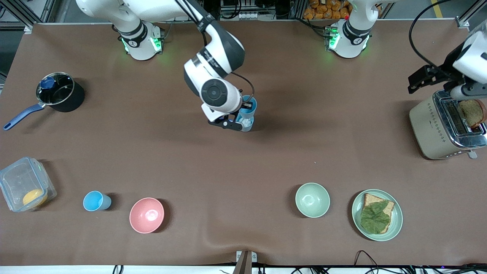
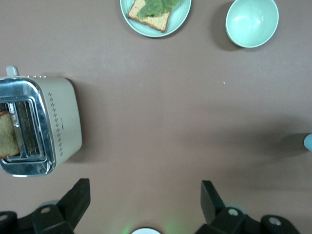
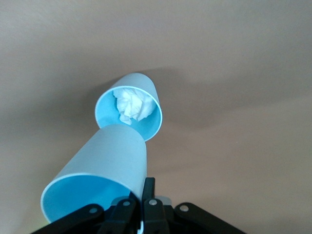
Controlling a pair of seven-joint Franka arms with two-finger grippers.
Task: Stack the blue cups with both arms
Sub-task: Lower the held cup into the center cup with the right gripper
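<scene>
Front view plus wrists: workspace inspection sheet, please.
Surface: brown cloth, rippled at the camera-side edge.
Job's things: held cup tilted, base at the rim of the wad cup; third blue cup stands beside the pink bowl.
Clutter: pot, plastic box, green bowl, plate with toast, toaster.
Hands: right hand shut on held cup; left hand open, over the cloth beside the toaster.
Cables: black cable loops near the left arm.
Surroundings: metal frame rails at the table corners.

Smooth plastic cups (image 3: 105, 178), matt brown table cover (image 1: 266, 160), shiny metal toaster (image 1: 445, 127).
</scene>
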